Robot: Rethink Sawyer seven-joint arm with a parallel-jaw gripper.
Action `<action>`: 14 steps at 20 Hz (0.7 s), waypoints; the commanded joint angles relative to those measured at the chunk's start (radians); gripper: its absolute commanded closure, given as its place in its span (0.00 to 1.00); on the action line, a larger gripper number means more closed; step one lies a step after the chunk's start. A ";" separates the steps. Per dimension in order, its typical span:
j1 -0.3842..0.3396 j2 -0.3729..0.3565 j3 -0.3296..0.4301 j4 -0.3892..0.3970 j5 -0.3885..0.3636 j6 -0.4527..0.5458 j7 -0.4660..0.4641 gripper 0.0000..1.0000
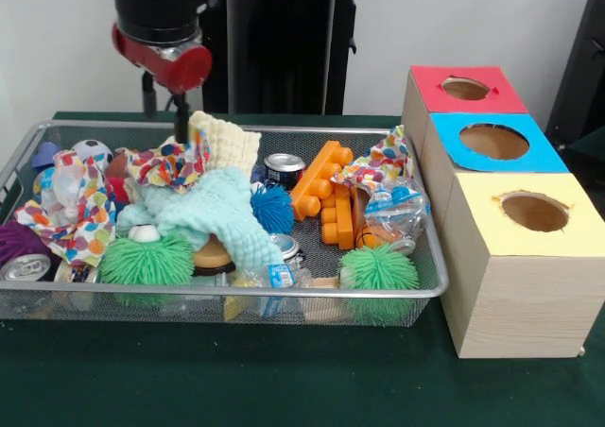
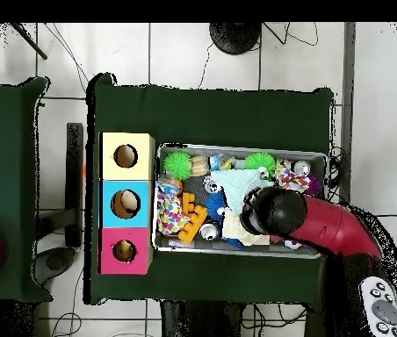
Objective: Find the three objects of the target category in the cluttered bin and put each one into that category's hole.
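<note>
A wire mesh bin (image 1: 312,297) holds a pile of clutter: two green spiky balls (image 1: 146,260) (image 1: 378,268), a blue spiky ball (image 1: 272,208), an orange building block (image 1: 321,186), several drink cans such as (image 1: 284,167), a crushed plastic bottle (image 1: 392,210), a mint cloth (image 1: 213,210), a cream cloth (image 1: 225,142) and polka-dot cloths (image 1: 76,210). My gripper (image 1: 180,123) reaches down over the bin, a little left of its middle. In the overhead view the black wrist covers the gripper.
Three wooden boxes stand in a row beside the bin, each with a round hole in its top: red (image 1: 463,89), blue (image 1: 494,142), yellow (image 1: 534,212). From above they lie left of the bin (image 2: 237,147). Green cloth covers the table.
</note>
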 commanded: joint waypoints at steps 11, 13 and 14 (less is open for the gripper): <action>0.089 -0.019 0.009 0.100 0.107 0.039 0.159 0.00; 0.104 -0.018 0.001 0.106 0.120 0.034 0.175 0.00; 0.110 -0.020 -0.002 0.111 0.126 0.022 0.182 0.00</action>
